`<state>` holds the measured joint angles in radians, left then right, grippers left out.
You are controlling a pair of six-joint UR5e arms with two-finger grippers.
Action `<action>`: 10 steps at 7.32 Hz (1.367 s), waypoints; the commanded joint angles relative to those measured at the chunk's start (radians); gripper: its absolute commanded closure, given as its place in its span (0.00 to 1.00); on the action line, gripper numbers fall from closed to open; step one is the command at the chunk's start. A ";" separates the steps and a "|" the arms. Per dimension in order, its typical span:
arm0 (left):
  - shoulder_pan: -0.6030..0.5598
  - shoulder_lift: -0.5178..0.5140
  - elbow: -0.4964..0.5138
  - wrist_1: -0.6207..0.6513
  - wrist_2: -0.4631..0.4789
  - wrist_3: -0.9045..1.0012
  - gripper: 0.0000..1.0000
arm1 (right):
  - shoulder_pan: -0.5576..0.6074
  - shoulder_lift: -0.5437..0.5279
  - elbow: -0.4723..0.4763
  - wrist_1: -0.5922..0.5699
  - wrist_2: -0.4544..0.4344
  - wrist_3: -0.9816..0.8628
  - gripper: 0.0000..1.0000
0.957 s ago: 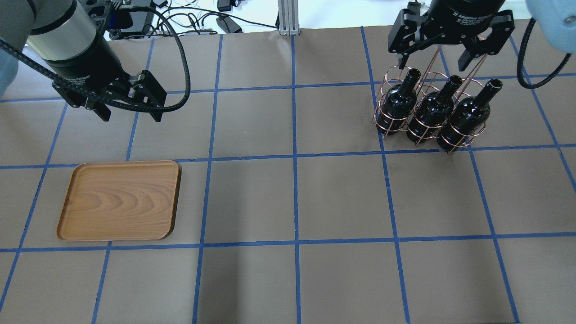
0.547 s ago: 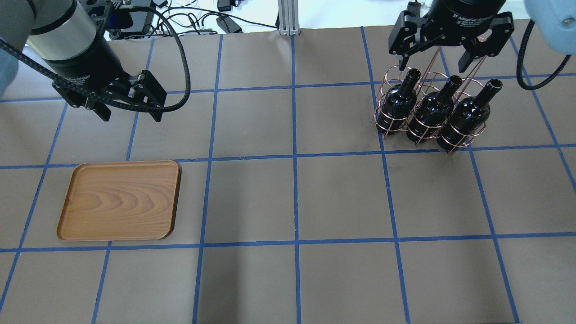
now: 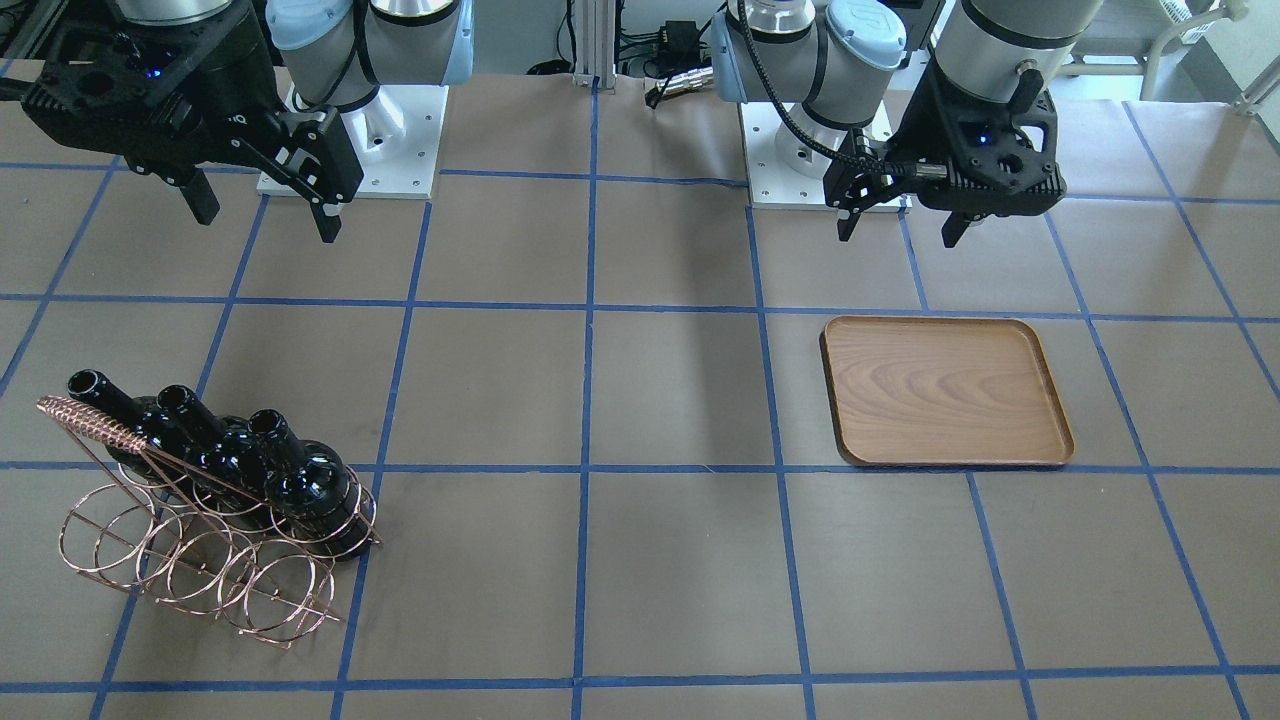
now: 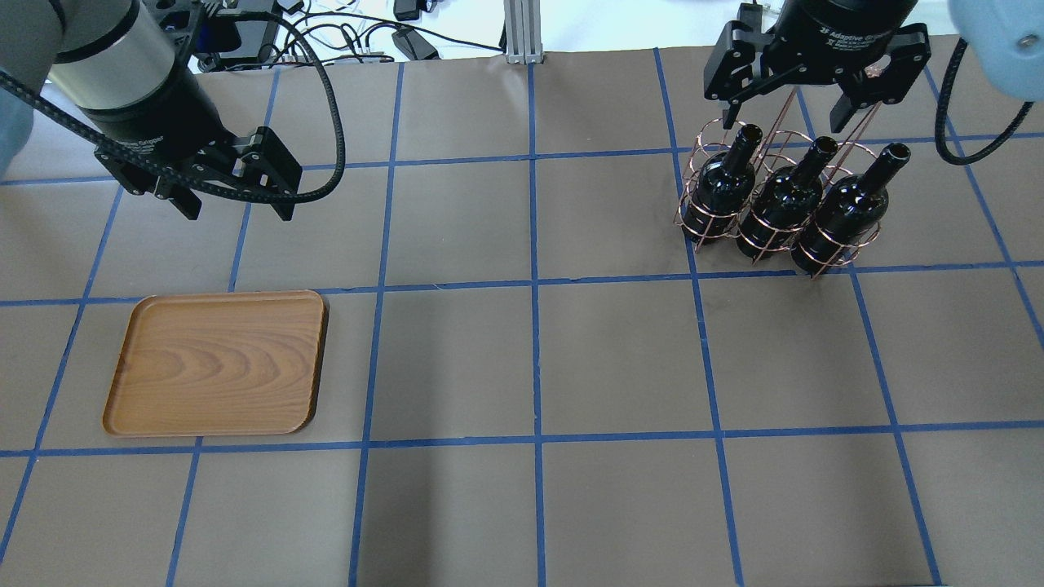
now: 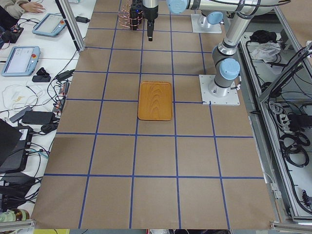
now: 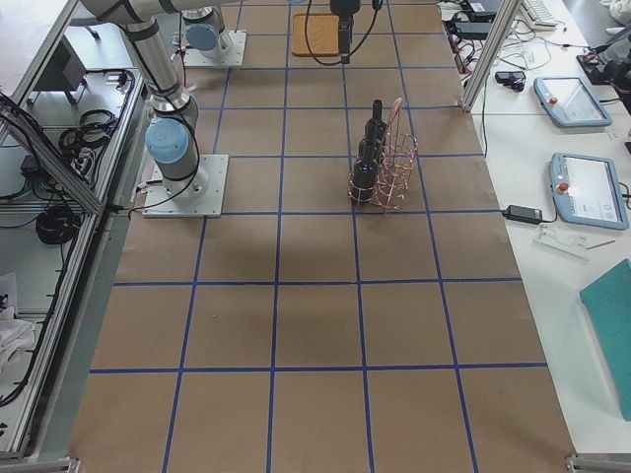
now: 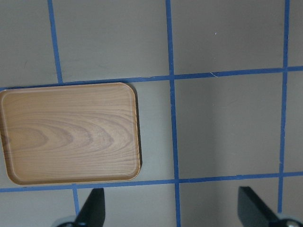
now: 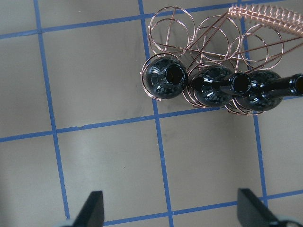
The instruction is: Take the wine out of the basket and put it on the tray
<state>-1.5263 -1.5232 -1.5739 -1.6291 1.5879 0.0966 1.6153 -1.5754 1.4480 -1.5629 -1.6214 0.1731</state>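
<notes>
Looking down from behind the robot, the copper wire basket (image 4: 824, 244) sits at about 2 o'clock on the brown-papered table (image 4: 530, 359). The wooden tray (image 4: 216, 363) lies well apart from it at about 8 o'clock.

Three glossy black wine bottles stand upright in the basket's row of rings on the robot's side, each ringed by wire. They are the bottle nearest the tray (image 4: 719, 186), the middle bottle (image 4: 785, 197) and the outer bottle (image 4: 848, 210). All three have open necks. The basket's coiled-wire bar (image 3: 95, 425) runs along the top edge beside the necks.

The right end effector (image 4: 787, 106) hangs above the basket with its fingers spread wide, holding nothing and clear of every bottle. In its wrist camera the bottles show at 1 to 3 o'clock, mouths up.

The left end effector (image 4: 239, 210) is likewise open and empty. It hovers over bare table at about 12 o'clock from the tray, touching nothing. Its wrist camera has the tray at 9 o'clock.
</notes>
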 commanded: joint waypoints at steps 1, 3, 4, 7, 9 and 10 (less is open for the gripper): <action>0.000 0.000 0.000 0.000 0.001 0.000 0.00 | 0.000 0.000 0.000 0.001 0.000 0.000 0.00; 0.000 -0.003 0.000 0.000 0.000 0.000 0.00 | 0.000 0.000 0.000 0.003 0.000 0.000 0.00; 0.000 -0.005 0.000 0.000 0.000 0.000 0.00 | 0.000 -0.003 0.003 0.004 0.000 0.002 0.00; 0.000 -0.006 0.000 0.002 0.001 0.000 0.00 | 0.002 -0.005 0.012 -0.002 0.000 0.003 0.00; 0.000 -0.005 0.000 0.002 0.001 0.000 0.00 | 0.002 -0.005 0.014 -0.003 0.000 0.005 0.00; 0.000 -0.005 0.000 0.002 0.000 0.000 0.00 | 0.002 -0.005 0.014 -0.003 -0.002 0.005 0.00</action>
<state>-1.5263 -1.5280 -1.5738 -1.6276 1.5888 0.0966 1.6169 -1.5800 1.4613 -1.5656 -1.6218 0.1778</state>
